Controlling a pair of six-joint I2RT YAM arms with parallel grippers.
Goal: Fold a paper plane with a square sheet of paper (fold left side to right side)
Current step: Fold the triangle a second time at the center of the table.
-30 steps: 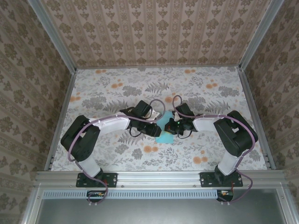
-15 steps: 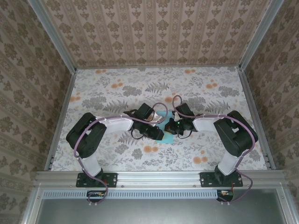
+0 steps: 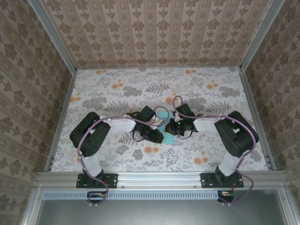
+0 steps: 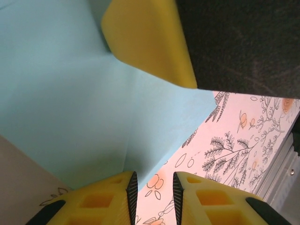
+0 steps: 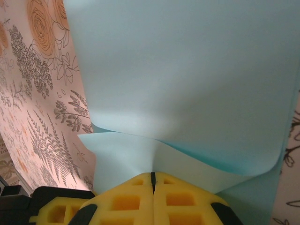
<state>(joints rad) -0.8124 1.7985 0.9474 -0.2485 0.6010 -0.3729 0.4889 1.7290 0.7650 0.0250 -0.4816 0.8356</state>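
Observation:
The square sheet of paper (image 3: 163, 115) is light blue and lies mid-table, mostly covered by both grippers. In the right wrist view the paper (image 5: 187, 70) curls over itself in a loose fold, and my right gripper (image 5: 153, 174) is shut on its near edge. My left gripper (image 4: 152, 176) stands open a little, with only the floral table between its fingers. The creased paper (image 4: 70, 93) lies just ahead of it and meets the left finger. A yellow finger of the right gripper (image 4: 150, 42) rests on the sheet. From above, the left gripper (image 3: 158, 136) and the right gripper (image 3: 172, 127) almost touch.
The floral tabletop (image 3: 117, 89) is walled by patterned panels with metal rails at the left (image 3: 61, 117) and right (image 3: 255, 112). Both arm bases sit on the near rail (image 3: 159, 179).
The left arm has lowered its gripper and brought it slightly toward the near rail. The right gripper has kept its place and its grip.

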